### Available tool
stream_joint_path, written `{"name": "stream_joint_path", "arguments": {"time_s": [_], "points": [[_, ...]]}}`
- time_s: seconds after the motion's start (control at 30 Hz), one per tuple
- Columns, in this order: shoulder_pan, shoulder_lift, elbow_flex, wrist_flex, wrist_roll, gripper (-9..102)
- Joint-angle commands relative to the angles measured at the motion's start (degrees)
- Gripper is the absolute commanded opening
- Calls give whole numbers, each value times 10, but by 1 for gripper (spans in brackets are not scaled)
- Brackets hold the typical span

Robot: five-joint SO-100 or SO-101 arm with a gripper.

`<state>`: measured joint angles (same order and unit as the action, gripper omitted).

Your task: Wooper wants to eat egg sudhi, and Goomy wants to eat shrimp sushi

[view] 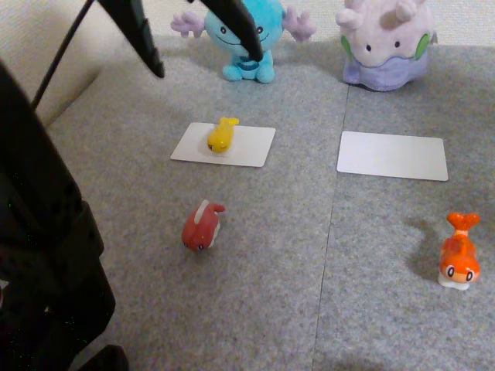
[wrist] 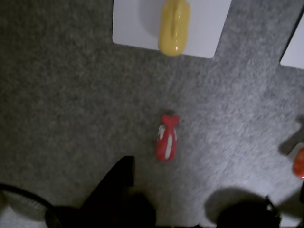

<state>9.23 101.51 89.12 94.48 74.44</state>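
Blue Wooper [view: 267, 27] sits at the back centre and lilac Goomy [view: 387, 42] at the back right. The yellow egg sudhi [view: 222, 134] lies on a white card [view: 251, 147] in front of Wooper; the wrist view shows the egg sudhi [wrist: 174, 26] on that card [wrist: 133, 23] too. The orange shrimp sushi [view: 459, 255] stands on the grey mat at the front right and peeks in at the wrist view's right edge [wrist: 299, 162]. My gripper [view: 207, 66] hangs open and empty, high up, overlapping Wooper in the picture. Two dark fingers show at the wrist view's bottom.
A dark red fish figure [view: 203, 226] lies on the mat mid-left, also seen in the wrist view [wrist: 166, 137]. A second white card [view: 392, 154] lies bare in front of Goomy. My black arm [view: 39, 255] fills the left edge. A pale wall runs along the back left.
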Motion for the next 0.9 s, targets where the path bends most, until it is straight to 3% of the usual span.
{"name": "stream_joint_path", "arguments": {"time_s": [0.0, 0.2, 0.4, 0.6, 0.87], "points": [[2, 108, 81, -14, -18, 40], [18, 258, 321, -108, -45, 40], [70, 277, 483, -253, -98, 40], [179, 277, 489, -302, -166, 40], [378, 223, 404, -289, -332, 40]]}}
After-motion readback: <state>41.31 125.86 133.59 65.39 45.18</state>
